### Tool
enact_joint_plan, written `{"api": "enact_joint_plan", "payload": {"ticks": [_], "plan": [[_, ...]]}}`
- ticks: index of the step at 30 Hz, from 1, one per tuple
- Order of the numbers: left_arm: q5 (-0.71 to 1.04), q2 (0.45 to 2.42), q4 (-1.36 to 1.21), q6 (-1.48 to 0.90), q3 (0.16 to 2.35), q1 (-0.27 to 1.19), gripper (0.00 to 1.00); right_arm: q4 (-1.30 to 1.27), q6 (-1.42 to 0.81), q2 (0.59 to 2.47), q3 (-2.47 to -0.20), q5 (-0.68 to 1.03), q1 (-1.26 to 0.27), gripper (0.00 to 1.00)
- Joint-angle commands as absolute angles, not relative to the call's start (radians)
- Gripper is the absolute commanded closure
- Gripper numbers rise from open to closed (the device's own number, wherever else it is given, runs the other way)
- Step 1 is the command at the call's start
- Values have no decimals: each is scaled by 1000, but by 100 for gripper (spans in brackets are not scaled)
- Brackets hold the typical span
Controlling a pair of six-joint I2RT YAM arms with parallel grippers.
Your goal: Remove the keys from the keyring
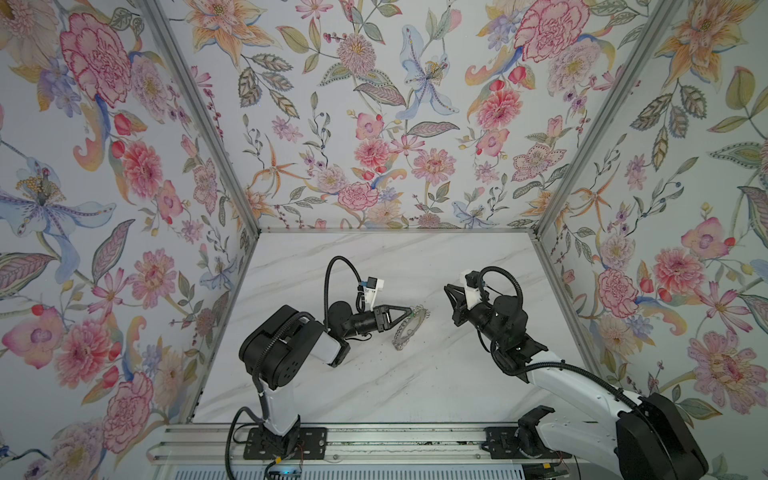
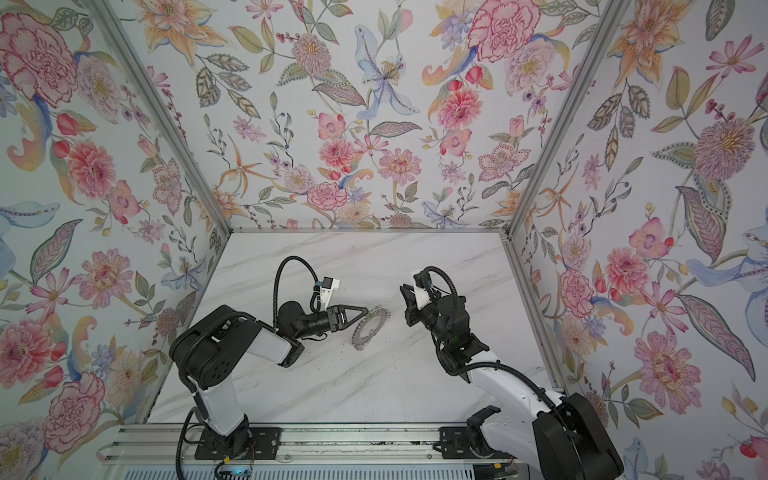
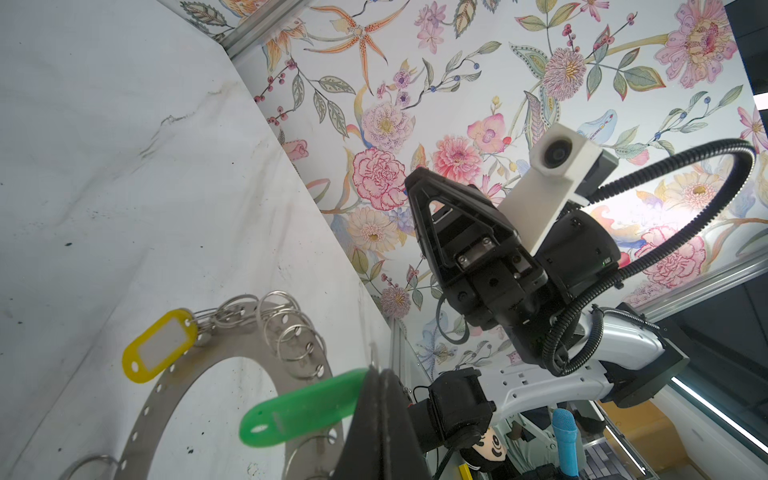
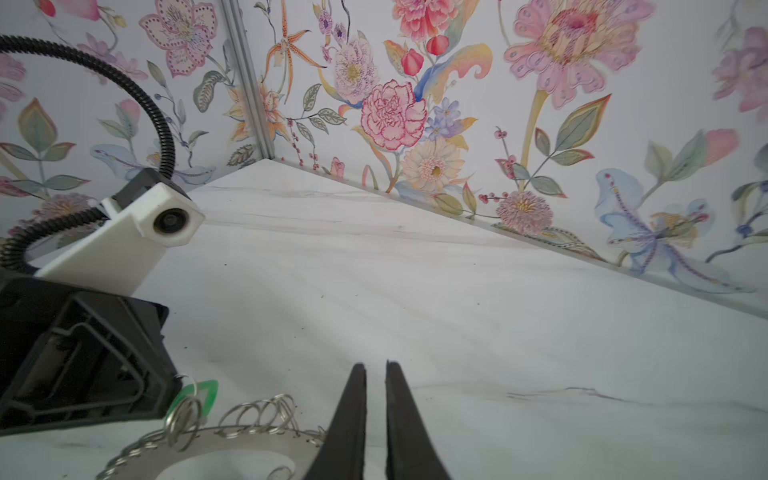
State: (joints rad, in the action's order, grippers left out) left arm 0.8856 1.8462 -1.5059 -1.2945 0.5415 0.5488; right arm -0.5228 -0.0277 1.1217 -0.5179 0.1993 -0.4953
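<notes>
**Robotics laboratory test cell.** A marble-patterned surface (image 1: pixel 374 374) is boxed on three sides by floral wallpaper panels (image 1: pixel 374 104) held in bare aluminium posts (image 1: pixel 199 116) — a staged backdrop. The left arm (image 1: pixel 282 345) and right arm (image 1: pixel 573 386), both white and black, stand on black base plates (image 1: pixel 311 444) fixed to an aluminium rail (image 1: pixel 395 449) along the front edge. Each wrist carries a camera (image 3: pixel 555 156) in a white housing, fed by corrugated conduit (image 4: pixel 166 137). Beyond the cell, in the left wrist view, are a blue microphone (image 3: pixel 564 436) and a toy figure (image 3: pixel 488 451).
</notes>
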Motion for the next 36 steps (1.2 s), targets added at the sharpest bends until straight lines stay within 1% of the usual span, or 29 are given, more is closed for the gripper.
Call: {"api": "enact_joint_plan", "payload": {"ticks": [1, 5, 11, 13, 17, 23, 26, 28, 30, 36], "plan": [[902, 1840, -1705, -1261, 579, 542, 100, -216, -87, 1154, -618, 584, -476, 81], [907, 1837, -1686, -1250, 590, 542, 100, -124, -81, 1236, -684, 673, -479, 80], [896, 1802, -1571, -1174, 582, 542, 100, -52, -37, 1307, -737, 684, -514, 76], [894, 1798, -1554, -1158, 581, 542, 100, -63, -29, 1311, -739, 657, -530, 75], [887, 1796, -1556, -1163, 578, 543, 100, -62, -25, 1339, -770, 659, -540, 75], [888, 1798, -1550, -1164, 581, 548, 100, -80, -31, 1368, -789, 612, -556, 74], [888, 1796, -1518, -1139, 587, 550, 100, -92, -29, 1371, -792, 595, -567, 72], [886, 1796, -1512, -1135, 589, 551, 100, -92, -28, 1376, -797, 570, -576, 67], [884, 1796, -1513, -1138, 590, 553, 100, -79, -28, 1382, -808, 560, -578, 65], [886, 1802, -1522, -1144, 594, 558, 100, -78, -26, 1399, -821, 504, -580, 66]]}}
